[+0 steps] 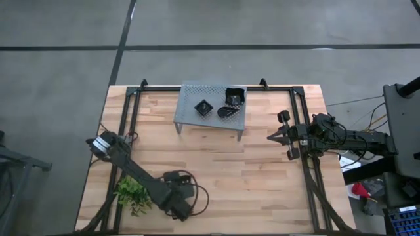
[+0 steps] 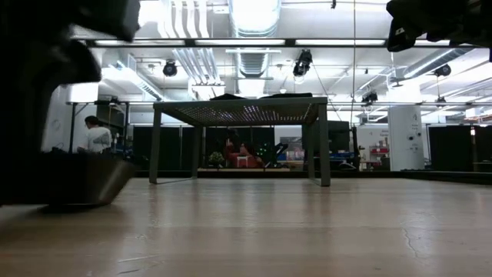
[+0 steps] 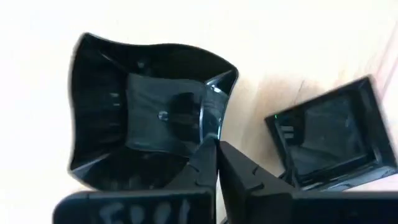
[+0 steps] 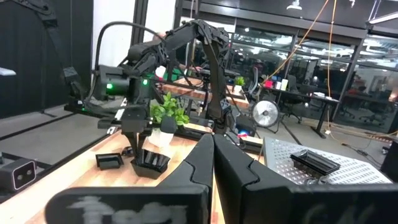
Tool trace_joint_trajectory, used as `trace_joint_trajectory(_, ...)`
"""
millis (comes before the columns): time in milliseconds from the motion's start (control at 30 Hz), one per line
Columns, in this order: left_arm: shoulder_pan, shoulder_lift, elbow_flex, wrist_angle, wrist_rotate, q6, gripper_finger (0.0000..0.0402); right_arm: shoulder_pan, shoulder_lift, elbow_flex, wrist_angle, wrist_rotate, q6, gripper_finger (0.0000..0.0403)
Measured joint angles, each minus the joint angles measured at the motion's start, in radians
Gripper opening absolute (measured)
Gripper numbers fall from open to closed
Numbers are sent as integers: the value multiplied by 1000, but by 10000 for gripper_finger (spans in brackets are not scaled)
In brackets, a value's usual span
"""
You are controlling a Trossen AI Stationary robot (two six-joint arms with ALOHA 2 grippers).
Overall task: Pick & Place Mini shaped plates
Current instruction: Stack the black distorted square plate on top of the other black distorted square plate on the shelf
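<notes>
My left gripper is near the table's near edge, beside the small green plant, and is shut on a larger black dish with wavy sides. A small square black plate lies flat on the wood next to that dish. The grey perforated rack stands at the far edge on its legs. On top of it are a square plate, a teardrop plate and a larger dish. My right gripper is shut and empty, hovering right of the rack. My left gripper holds the larger dish by its side wall near one corner, pinched with one finger inside the hollow and the other outside. The fingers come down from above. The dish stays upright, and its base looks to sit on the table.
The plant stands close behind the left gripper toward the table's left edge. Black frame rails run along the left, right and far sides. Bare wood stretches between the held dish and the rack. A person is in the room beyond.
</notes>
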State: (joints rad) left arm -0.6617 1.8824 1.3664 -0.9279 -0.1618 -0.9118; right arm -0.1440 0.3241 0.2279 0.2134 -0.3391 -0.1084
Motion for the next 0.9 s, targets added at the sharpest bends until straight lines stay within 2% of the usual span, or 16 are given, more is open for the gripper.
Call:
trace_joint_trajectory(200, 16, 0, 120, -133, -96, 67, 1, 0, 0, 0, 0, 0, 0, 8)
trace_joint_trajectory(400, 21, -2, 264, -266, -243, 137, 0, 0, 0, 0, 0, 0, -2, 8)
trace_joint_trajectory(600, 39, -2, 363, -285, -465, 291, 0, 0, 0, 0, 0, 0, -3, 8)
trace_joint_trajectory(900, 127, -2, 433, -274, -679, 512, 0, 0, 0, 0, 0, 0, -1, 8)
